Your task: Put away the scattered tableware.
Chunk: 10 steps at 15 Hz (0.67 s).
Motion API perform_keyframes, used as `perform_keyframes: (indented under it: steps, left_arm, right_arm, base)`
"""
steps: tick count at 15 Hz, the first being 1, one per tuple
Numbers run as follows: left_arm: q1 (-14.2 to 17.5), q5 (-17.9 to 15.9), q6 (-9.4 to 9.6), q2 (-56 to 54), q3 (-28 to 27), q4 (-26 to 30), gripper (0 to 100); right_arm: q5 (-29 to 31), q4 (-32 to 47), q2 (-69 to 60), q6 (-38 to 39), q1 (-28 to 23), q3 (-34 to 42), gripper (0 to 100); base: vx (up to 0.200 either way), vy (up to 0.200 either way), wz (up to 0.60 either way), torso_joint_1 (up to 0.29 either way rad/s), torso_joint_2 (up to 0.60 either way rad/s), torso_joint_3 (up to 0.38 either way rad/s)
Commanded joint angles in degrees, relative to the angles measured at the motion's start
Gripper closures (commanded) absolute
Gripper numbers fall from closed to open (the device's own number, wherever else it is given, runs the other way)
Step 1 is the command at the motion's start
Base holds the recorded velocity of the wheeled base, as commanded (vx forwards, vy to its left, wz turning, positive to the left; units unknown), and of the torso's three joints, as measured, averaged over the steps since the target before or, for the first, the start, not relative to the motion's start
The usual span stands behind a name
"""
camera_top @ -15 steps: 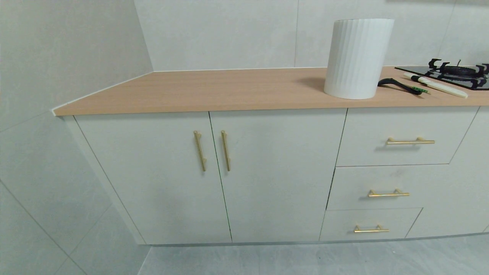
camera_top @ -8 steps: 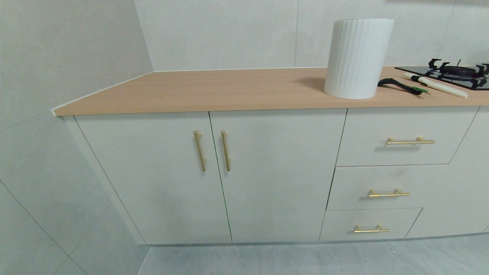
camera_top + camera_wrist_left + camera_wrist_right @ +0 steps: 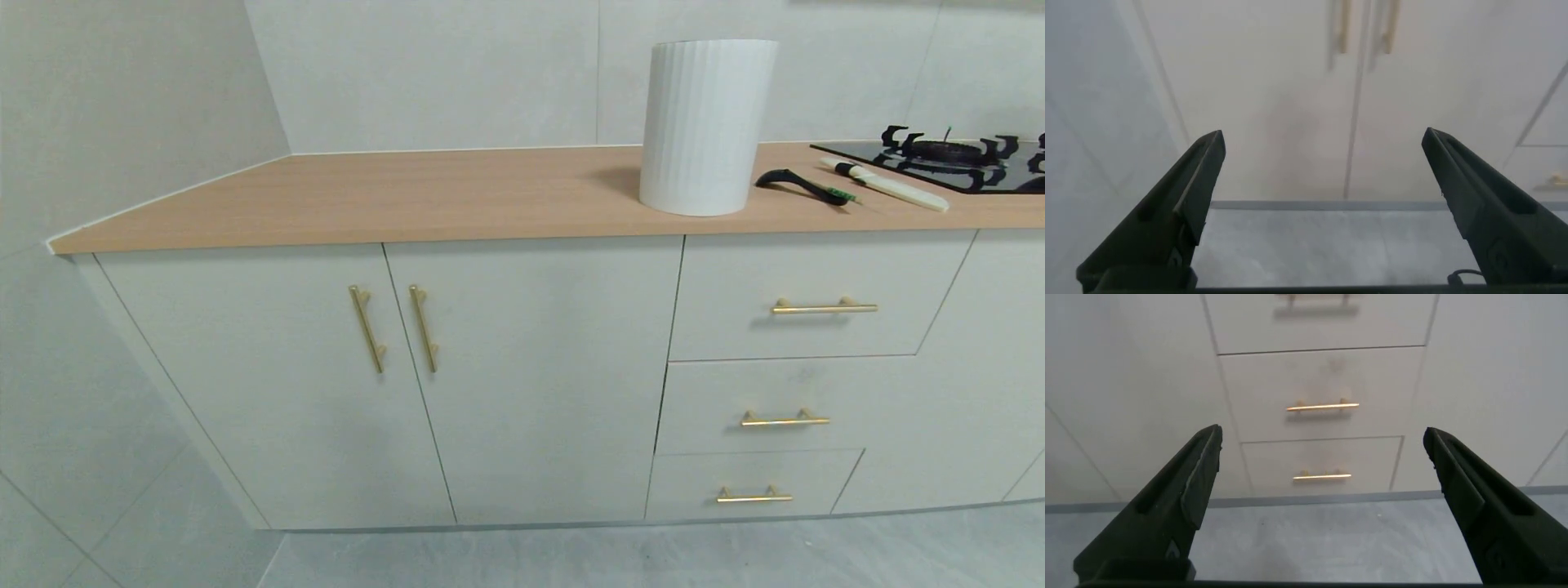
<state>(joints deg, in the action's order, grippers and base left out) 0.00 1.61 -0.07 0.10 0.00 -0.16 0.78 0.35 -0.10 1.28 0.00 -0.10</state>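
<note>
Two loose pieces to put away: a black tool (image 3: 802, 184) and a pale knife (image 3: 887, 184), flat on the table (image 3: 408, 196), just right of the ribbed holder (image 3: 706, 126) and in front of the stove (image 3: 939, 153). Side by side, near each other but apart. Long axis of each slanting from back-left to front-right, roughly along the table's front edge. Black tool nearer the holder, knife nearer the stove, with its back end close to the stove's near edge.

Both pairs of jaws spread wide, nothing held. Left jaws low, facing the doors (image 3: 1290, 106). Right jaws low, facing the drawers (image 3: 1323, 384). From either pair, then, the pieces up and beyond, on the table top, well apart from both. Probably a job for the right arm, judging by the drawers standing directly under the two pieces and the doors well off to the left of them. Likely needs a lift above table height first, then jaws turned across the slant, not along it, to close on a handle.

Head view good for the lie of the pieces, the holder's side and the stove. Wrist views good for the jaw spread, the cabinet fronts and the floor (image 3: 1290, 539) at their foot: blurred door handles past the left jaws, drawer handles past the right jaws.
</note>
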Motion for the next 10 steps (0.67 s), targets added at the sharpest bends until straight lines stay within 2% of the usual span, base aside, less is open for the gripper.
perform_keyframes:
  steps: [1,7,10]
  left_arm:
    - [0.00,-0.03,-0.01,0.08,0.00,-0.02,0]
    - [0.00,-0.03,-0.01,-0.01,0.00,-0.02,0]
    - [0.00,-0.03,-0.01,0.08,0.00,-0.02,0]
  right_arm:
    - [0.01,0.00,0.10,0.04,0.00,0.01,0]
    - [0.01,0.00,0.10,0.13,0.00,0.01,0]
    - [0.10,0.00,0.10,0.21,0.00,0.01,0]
  base:
    - [0.000,-0.200,0.00,0.007,-0.01,0.007]
    - [0.000,-0.200,0.00,0.003,0.00,0.002]
    - [0.000,0.000,0.00,0.000,0.00,0.000]
